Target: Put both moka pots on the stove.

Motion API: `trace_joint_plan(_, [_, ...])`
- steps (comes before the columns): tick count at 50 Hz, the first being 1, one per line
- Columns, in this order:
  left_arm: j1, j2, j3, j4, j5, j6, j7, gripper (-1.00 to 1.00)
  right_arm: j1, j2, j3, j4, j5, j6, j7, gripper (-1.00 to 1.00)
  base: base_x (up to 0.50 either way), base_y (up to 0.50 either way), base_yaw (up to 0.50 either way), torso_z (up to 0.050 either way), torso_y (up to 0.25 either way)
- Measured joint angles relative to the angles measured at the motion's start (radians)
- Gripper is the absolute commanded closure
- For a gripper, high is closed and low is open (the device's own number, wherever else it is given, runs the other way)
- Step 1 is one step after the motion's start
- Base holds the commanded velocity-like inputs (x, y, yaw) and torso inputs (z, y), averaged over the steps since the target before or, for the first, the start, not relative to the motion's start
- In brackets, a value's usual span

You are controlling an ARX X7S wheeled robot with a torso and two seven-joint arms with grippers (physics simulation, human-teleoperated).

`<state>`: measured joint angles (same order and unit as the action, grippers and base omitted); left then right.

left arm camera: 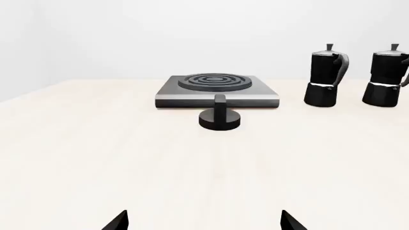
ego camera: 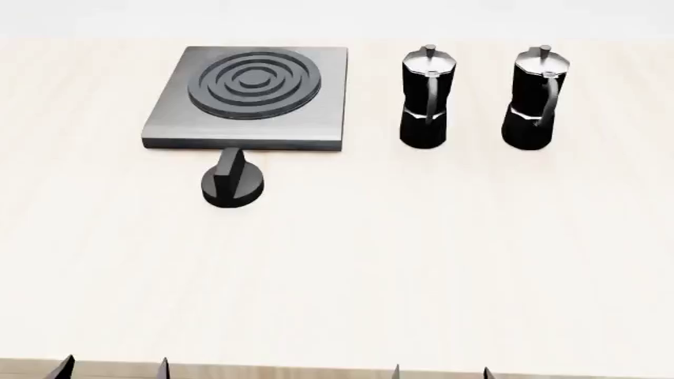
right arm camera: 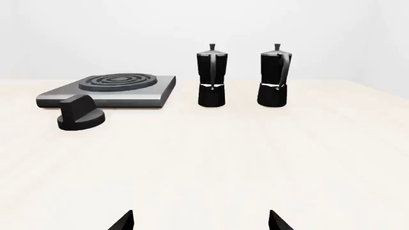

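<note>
The two moka pots stand upright side by side at the far right of the table (ego camera: 337, 276), their long axes vertical. The nearer-in moka pot (ego camera: 427, 97) sits just right of the stove (ego camera: 249, 98); the outer moka pot (ego camera: 537, 99) stands at its three o'clock, a clear gap between them. Neither touches the stove. The outer pot's curved handle shows toward the viewer's side in the head view; the inner pot's handle seems to face the near side too, though that is harder to read.

From the stove, both pots lie at three o'clock, and the squat black knob (ego camera: 233, 183) sits just off the plate's near edge, at about six o'clock.

The right gripper (ego camera: 440, 373) shows only its fingertips at the near edge of the head view, spread apart and empty. From it, the inner pot lies at roughly twelve o'clock, well apart; the outer pot at about one o'clock. The left gripper (ego camera: 114, 369) is likewise spread and empty, with the stove near its twelve to one o'clock and the pots far off toward two.

So the right arm is judged the nearer, with a straight reach ahead to the inner pot and a side-on grasp around its upright body.
</note>
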<state>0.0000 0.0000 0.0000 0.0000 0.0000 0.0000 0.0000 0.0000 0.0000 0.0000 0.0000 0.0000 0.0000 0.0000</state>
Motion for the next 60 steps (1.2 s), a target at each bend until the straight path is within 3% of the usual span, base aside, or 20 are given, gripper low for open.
trace_joint_plan(16, [0.003,-0.028,0.036,0.002,-0.027,0.001,-0.037,-1.00,-0.009,0.030,-0.037,-0.062,0.038,0.062,0.060,-1.00,0.00,0.00,0.00,0.000,0.000])
trace_joint_plan(25, [-0.001,-0.046,0.055,-0.011,-0.042,0.034,-0.056,-1.00,-0.042,0.055,-0.060,-0.238,0.059,0.160,0.089,-1.00,0.00,0.00,0.00,0.000,0.000])
trace_joint_plan(44, [-0.019,-0.073,0.094,-0.120,-0.041,0.317,-0.081,-1.00,-0.092,0.107,-0.083,-0.670,0.110,0.343,0.129,-1.00,0.00,0.00,0.00,0.000,0.000])
trace_joint_plan(60, [0.069,-0.148,0.076,0.214,-0.086,0.224,-0.105,-1.00,-0.113,0.139,-0.097,-0.875,0.121,0.410,0.164,-1.00,0.00,0.00,0.00,0.000,0.000])
